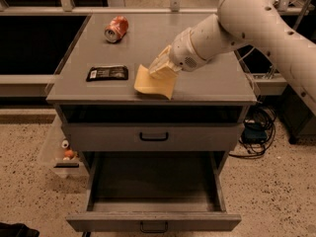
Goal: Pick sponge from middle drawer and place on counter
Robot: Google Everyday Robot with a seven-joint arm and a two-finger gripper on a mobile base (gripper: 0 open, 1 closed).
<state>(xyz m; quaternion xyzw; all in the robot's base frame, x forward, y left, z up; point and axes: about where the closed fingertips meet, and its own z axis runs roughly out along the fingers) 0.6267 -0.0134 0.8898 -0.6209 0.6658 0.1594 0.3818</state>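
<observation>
Sponge [154, 84]: pale yellow, at the front edge of the counter [197, 38], its lower edge touching the top or nearly so.
My end effector [161, 68]: opening at the sponge's upper end.
Black packet [107, 73]: just left.
Middle drawer [153, 181]: open, bare.
Handling, as I judge it: I should settle the sponge flat, back from the lip, then finish letting go.

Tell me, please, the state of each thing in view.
Sponge: being released, tilted, low over counter front.
Gripper: opening at sponge, above counter front.
Can: on its side.
Packet: lying flat.
Upper drawer: shut.
Lower drawer: open, bare.
</observation>
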